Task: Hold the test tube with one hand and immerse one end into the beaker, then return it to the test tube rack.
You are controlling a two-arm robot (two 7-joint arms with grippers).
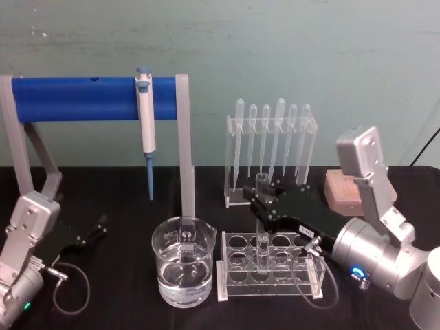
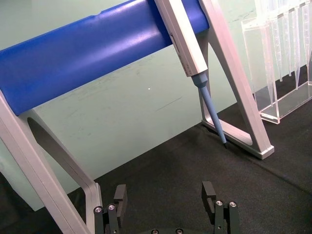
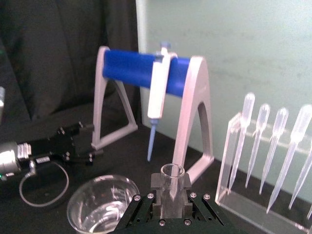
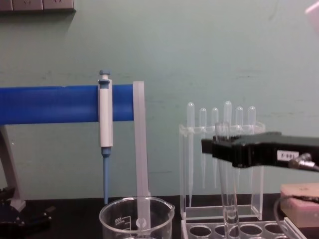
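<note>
1. Two grippers are in view. The left gripper (image 1: 96, 230) lies low over the black table (image 1: 124, 302) at the near left, well apart from the glassware. Its fingers (image 2: 119, 195) are spread wide and hold nothing.
2. Near the front edge stands the beaker (image 1: 182, 268), upright, spout to the right, partly filled with clear liquid.
3. Just to the right of the beaker stands the clear rack (image 1: 234, 289), with rows of round holes.
4. Over the rack, the right gripper (image 1: 260, 199) reaches in from the right and is clamped on the tube (image 1: 262, 234).
   - Grip point: upper part of the tube, just below the open rim.
   - Tube attitude: upright.
   - Tube position: lower end down in a hole of the rack's middle row, apart from the beaker.
   - The right wrist view shows the rim standing clear above the fingertips.
5. Behind the rack stands the pipette stand (image 1: 235, 148), with six pipettes (image 1: 280, 130) hanging bulb-up.
6. Right of that stand lies a tan block (image 1: 342, 191).
7. At the rear left stands a grey frame (image 1: 184, 137) with a blue bar. A white-and-blue pipettor (image 1: 145, 117) hangs from the bar, tip down.
</note>
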